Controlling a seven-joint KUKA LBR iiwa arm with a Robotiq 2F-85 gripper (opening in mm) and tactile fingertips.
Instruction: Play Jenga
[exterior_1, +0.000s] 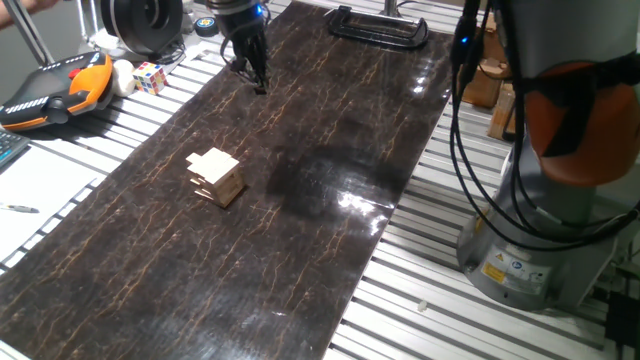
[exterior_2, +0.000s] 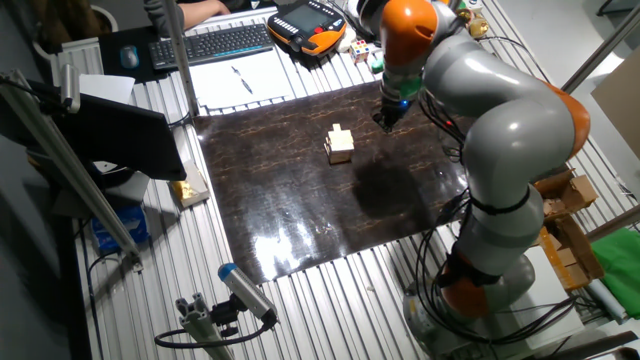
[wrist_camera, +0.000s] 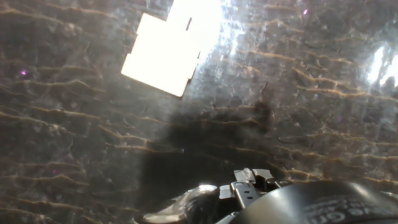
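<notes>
**Stack apart from gripper**

One fixed view: gripper (exterior_1: 258, 80) hung far, fingers together and empty; Jenga (exterior_1: 216, 177) sat mid-mat, nearer and slightly left.

Other fixed view: Jenga (exterior_2: 340, 144) lay left of gripper (exterior_2: 385, 122).

Hand view: Jenga (wrist_camera: 163, 55) upper left, overexposed.

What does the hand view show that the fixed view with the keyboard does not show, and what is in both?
Only the hand view shows the Jenga stack from above, overexposed to a white patch, with glare beside it. Only the fixed view with the keyboard shows the whole arm, the gripper well above the mat beside the stack, a pen on paper, and the orange pendant. Both show the stack standing on the dark veined mat. The hand view shows the gripper shut.
</notes>
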